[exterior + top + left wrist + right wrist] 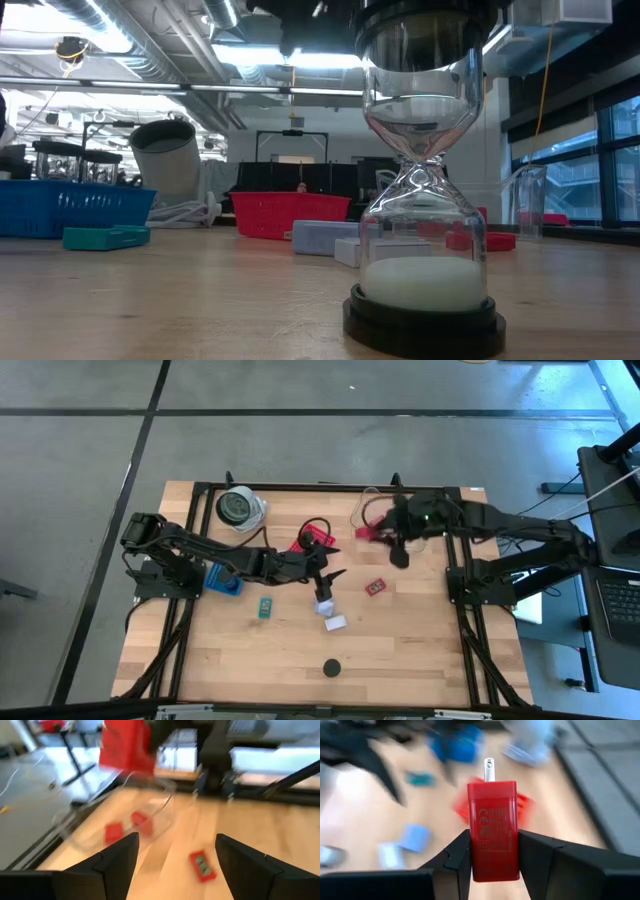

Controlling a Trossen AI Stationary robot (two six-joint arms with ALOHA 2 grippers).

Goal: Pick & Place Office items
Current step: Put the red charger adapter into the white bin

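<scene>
Right hand (492, 857) is clamped on red charger block (492, 832), prongs pointing away; clear container (372, 510) sits just beside it.

On the table (420, 650), counted from the high view: one red mesh basket (316, 538) as landmark. Beside it, one blue tray (222, 579). Nearer the front edge: one teal piece (265, 608), two pale rectangles (335, 623), one black disc (331, 668), one flat red item (375, 587).

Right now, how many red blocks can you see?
4 red blocks. One is held by the right end effector, two seem to lie in the clear dish, and one lies on the table. More may be hidden behind the arms.
</scene>
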